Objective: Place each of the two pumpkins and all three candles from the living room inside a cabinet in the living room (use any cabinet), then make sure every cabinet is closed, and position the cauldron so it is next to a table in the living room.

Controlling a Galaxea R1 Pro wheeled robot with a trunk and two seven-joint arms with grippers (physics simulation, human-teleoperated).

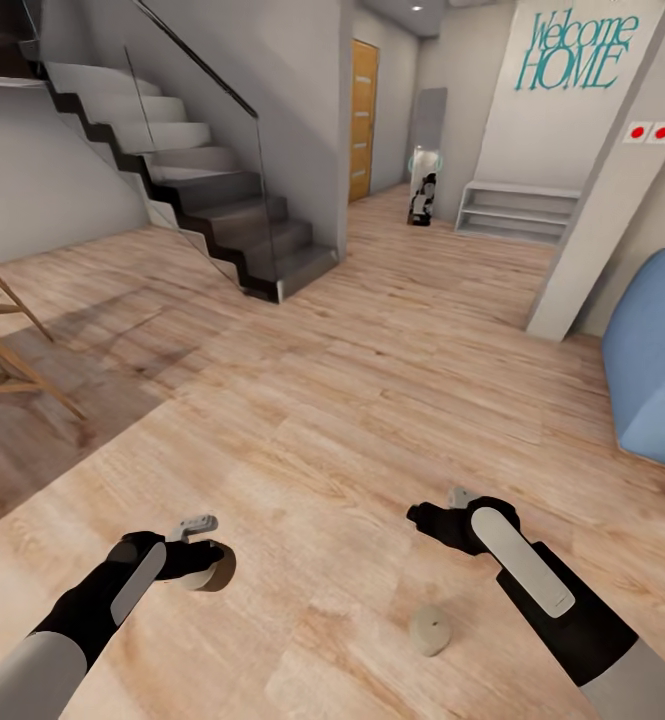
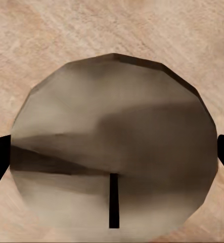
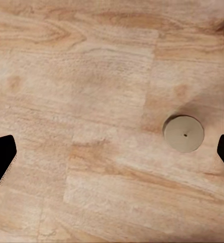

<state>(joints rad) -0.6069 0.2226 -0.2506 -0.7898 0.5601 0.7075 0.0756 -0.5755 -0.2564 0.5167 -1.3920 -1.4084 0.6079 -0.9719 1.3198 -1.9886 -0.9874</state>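
Left gripper [image 1: 215, 565] clamped on a pale candle [image 2: 112, 157], held low over the wood floor [image 1: 322, 400]. Second candle [image 1: 431, 630] upright on the floor, between the two arms. Right gripper [image 1: 419, 515] hovering above it, fingers spread wide, empty.

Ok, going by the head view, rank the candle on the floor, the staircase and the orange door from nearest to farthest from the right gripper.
1. The candle on the floor, just below the right gripper.
2. The staircase, well ahead on the left.
3. The orange door, farthest, down the hallway past the stairs.
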